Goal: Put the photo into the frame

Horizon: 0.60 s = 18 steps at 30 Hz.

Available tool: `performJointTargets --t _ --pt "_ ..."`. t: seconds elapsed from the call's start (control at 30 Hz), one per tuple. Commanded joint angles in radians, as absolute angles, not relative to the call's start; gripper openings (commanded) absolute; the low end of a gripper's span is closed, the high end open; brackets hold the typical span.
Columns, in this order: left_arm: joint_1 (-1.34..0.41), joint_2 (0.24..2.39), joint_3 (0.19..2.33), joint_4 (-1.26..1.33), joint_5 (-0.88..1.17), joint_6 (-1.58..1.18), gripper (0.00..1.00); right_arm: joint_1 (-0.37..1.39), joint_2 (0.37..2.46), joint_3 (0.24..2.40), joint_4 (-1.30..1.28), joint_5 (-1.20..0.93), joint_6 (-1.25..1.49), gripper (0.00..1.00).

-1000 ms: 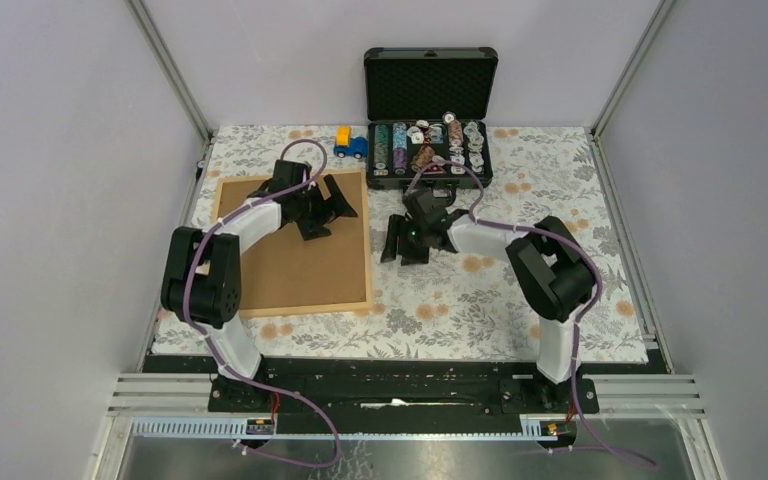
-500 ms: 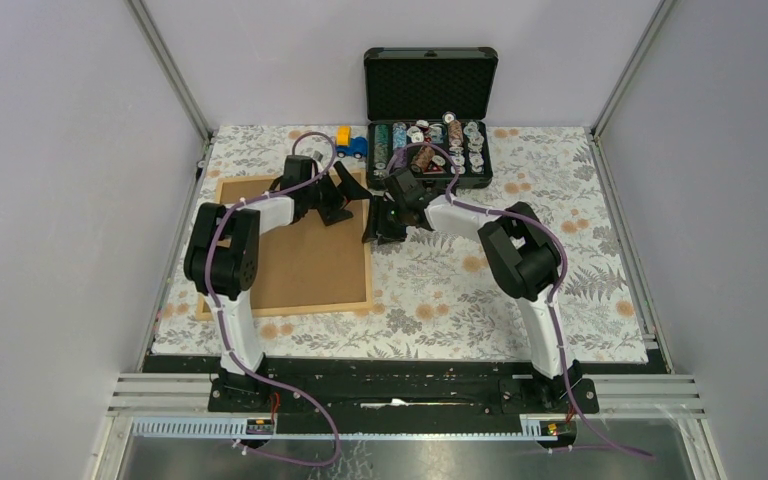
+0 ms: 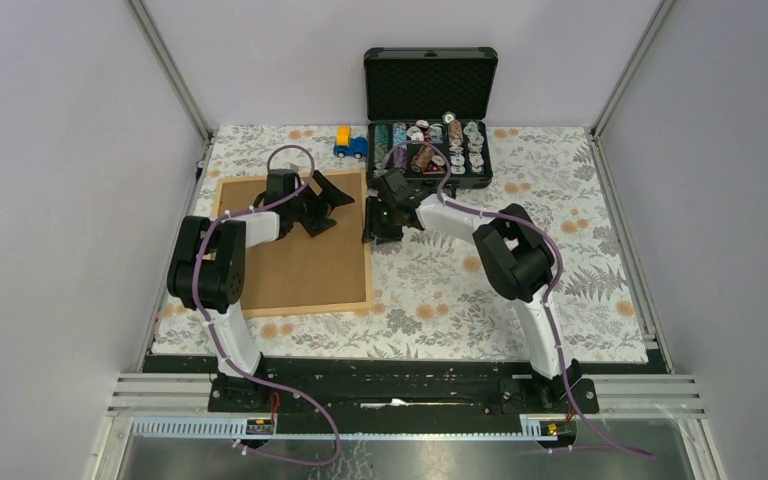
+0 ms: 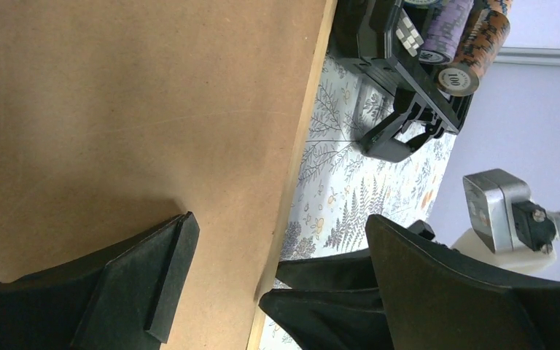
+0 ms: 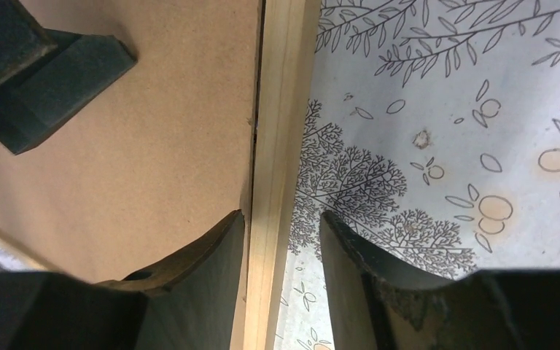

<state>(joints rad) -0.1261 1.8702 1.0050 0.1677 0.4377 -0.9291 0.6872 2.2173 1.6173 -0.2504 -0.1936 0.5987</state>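
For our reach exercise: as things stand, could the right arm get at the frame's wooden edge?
Probably yes: the right gripper straddles the edge of the frame, with one finger over the backing board, the other over the tablecloth, and nothing in between.

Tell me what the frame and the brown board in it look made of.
The frame looks like pale bare wood, matte, with faint lengthwise grain. The board looks like hardboard or MDF: even brown, matte, finely speckled, no grain.
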Motion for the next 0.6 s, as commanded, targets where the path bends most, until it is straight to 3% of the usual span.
performJointTargets --t 0.0,0.23,0.4,0.57 --pt "-0.113 1.932 0.912 -0.117 0.266 -0.875 0.99 0.77 2.309 1.646 -0.494 -0.009 0.574 0.48" --pt "-0.105 1.882 0.879 -0.134 0.254 -0.843 0.99 0.804 2.266 1.5 -0.421 -0.071 0.573 0.44" --pt "-0.119 1.788 0.98 -0.243 0.329 -0.682 0.99 0.81 2.244 1.399 -0.37 -0.15 0.566 0.21" --pt "-0.052 1.698 1.159 -0.423 0.362 -0.562 0.99 0.812 2.131 1.2 -0.292 -0.179 0.607 0.1"
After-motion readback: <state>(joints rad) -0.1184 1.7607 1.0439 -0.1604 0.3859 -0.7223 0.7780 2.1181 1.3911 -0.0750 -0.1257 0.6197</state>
